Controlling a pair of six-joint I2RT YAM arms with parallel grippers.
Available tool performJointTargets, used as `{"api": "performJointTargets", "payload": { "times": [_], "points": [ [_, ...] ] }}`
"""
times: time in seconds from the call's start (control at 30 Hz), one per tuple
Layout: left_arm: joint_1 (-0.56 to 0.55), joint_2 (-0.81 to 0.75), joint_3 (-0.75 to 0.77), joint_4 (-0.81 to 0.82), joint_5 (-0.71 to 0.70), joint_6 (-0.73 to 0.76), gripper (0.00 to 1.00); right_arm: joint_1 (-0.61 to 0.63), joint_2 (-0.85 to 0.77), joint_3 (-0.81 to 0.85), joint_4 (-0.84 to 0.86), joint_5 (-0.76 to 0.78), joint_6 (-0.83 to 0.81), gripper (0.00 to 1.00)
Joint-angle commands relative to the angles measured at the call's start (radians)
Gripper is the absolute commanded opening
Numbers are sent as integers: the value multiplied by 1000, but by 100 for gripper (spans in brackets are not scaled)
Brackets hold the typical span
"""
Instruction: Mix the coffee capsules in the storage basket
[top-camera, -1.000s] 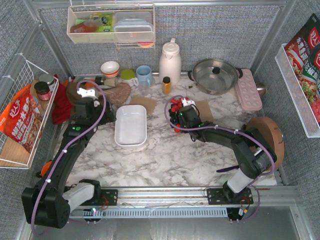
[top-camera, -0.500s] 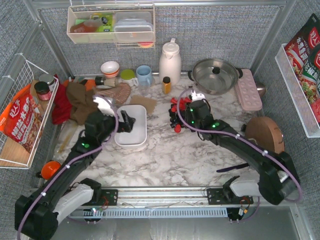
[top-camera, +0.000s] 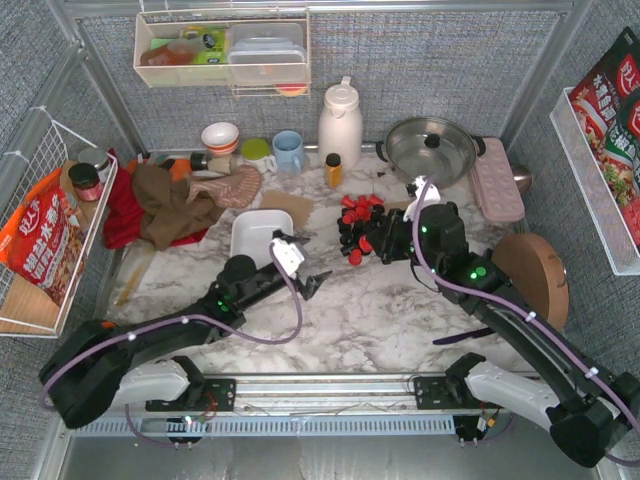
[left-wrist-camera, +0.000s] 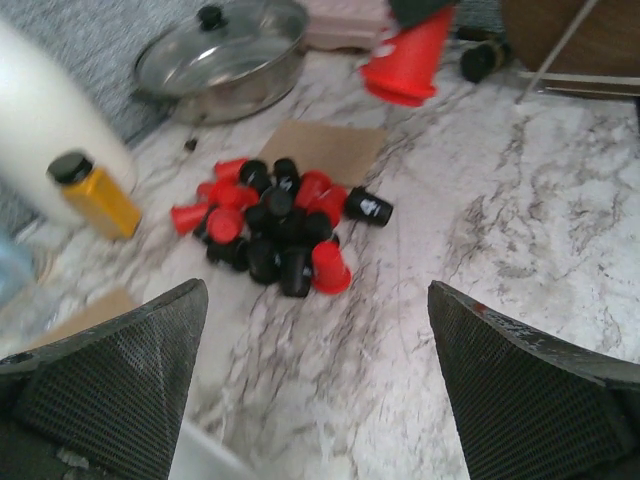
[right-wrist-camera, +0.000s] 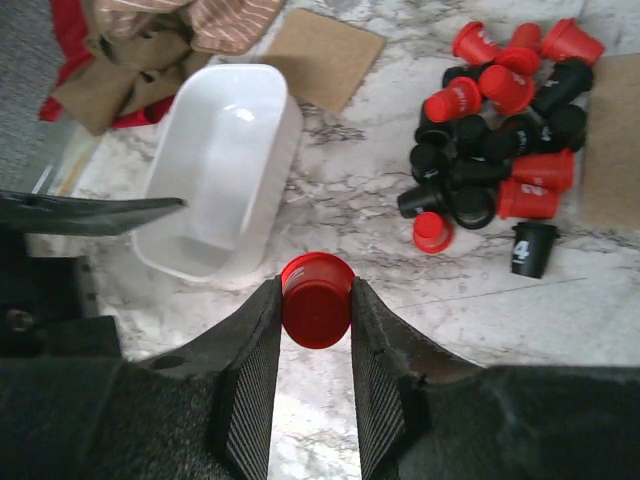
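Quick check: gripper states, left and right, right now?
Left gripper: open, holding nothing.
Right gripper: shut on a red capsule.

Between the spread left fingers (left-wrist-camera: 110, 390) the counter (left-wrist-camera: 480, 230) lies bare up to the heap of capsules (left-wrist-camera: 280, 225) straight ahead. A yellow bottle (left-wrist-camera: 95, 195) and white jug (left-wrist-camera: 50, 110) stand ahead-left. A red capsule (right-wrist-camera: 316, 298) fills the right fingers' (right-wrist-camera: 250, 360) gap. Below them is open marble, with the basket (right-wrist-camera: 225, 150) ahead-left and one left finger jutting in from the left.
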Motion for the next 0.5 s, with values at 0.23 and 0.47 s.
{"api": "performJointTargets", "payload": {
  "times": [0.23, 0.47],
  "points": [
    [-124, 254, 54, 431, -3, 152, 99, 32, -33, -39, 113, -148, 153, 17],
    [-147, 316, 62, 566, 0, 110, 97, 47, -32, -65, 144, -160, 181, 17]
  ]
}}
